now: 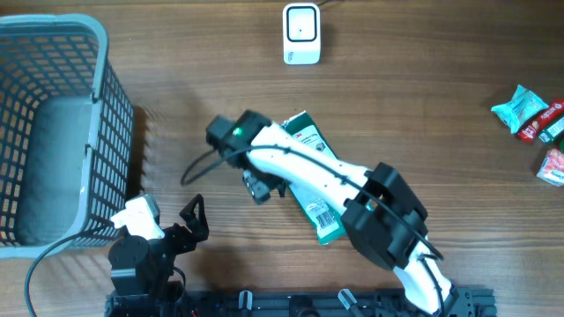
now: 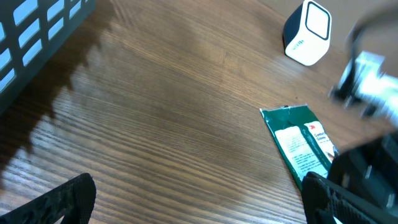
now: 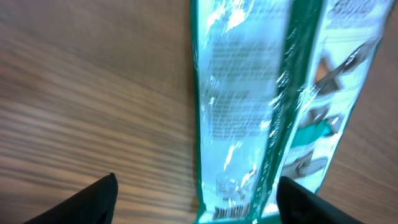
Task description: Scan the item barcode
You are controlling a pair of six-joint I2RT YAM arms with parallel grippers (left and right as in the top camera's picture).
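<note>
Straddling the green packet (image 3: 242,112), R gripper (image 3: 198,180) has its jaws wide apart, nothing clamped; one finger (image 3: 311,205) hangs over the film. L gripper (image 2: 198,180) is also spread and empty, near the basket (image 1: 53,33). Packet lies flat on the table (image 1: 441,53) under the R arm, barcode (image 1: 324,216) at the near end, well apart from the scanner (image 1: 300,33). Risks, prob.: glossy film slips in a grip; a pinch over the barcode hides it; packet droops, so code tilts off scanner & no read.
</note>
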